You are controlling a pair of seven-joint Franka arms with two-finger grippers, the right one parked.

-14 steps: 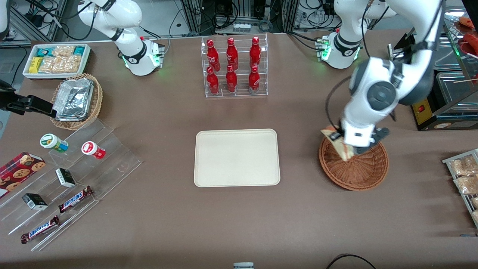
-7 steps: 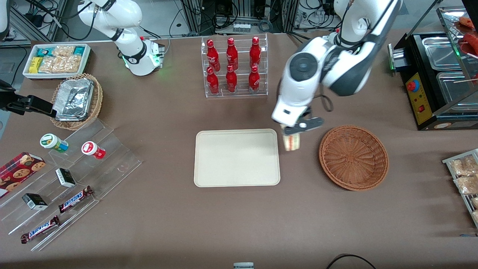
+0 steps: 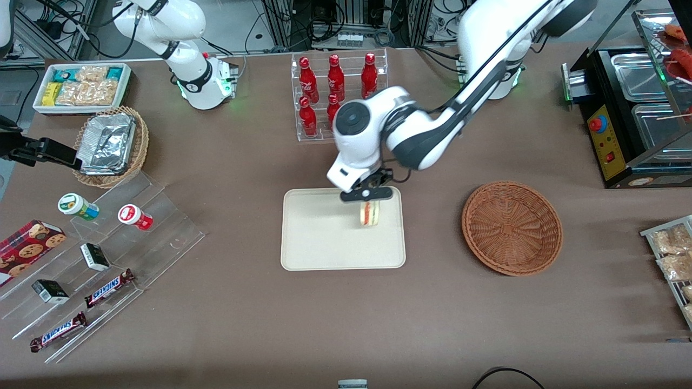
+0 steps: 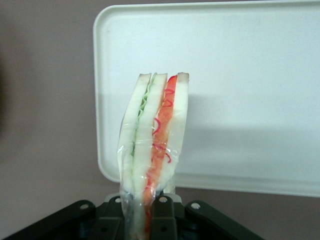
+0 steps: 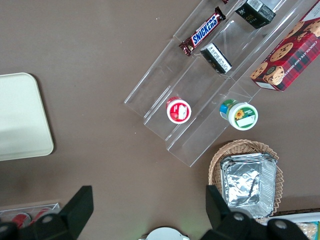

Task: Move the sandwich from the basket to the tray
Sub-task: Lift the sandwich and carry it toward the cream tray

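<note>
My left gripper (image 3: pixel 367 199) is shut on the sandwich (image 3: pixel 369 214), a plastic-wrapped wedge of white bread with red and green filling. It holds the sandwich above the cream tray (image 3: pixel 324 243), over the tray's part nearest the basket. In the left wrist view the sandwich (image 4: pixel 152 140) stands out from between the fingers (image 4: pixel 167 215), with the tray (image 4: pixel 250 75) under it. The reddish-brown wicker basket (image 3: pixel 512 227) stands empty beside the tray, toward the working arm's end of the table.
A clear rack of red bottles (image 3: pixel 338 97) stands farther from the front camera than the tray. Clear stepped shelves with snack bars and cups (image 3: pixel 102 259), a tan basket of foil packets (image 3: pixel 111 146) and a white snack bin (image 3: pixel 81 86) lie toward the parked arm's end.
My gripper has carried the sandwich up out of the basket, across the gap, and over the tray. The basket now stands empty.
</note>
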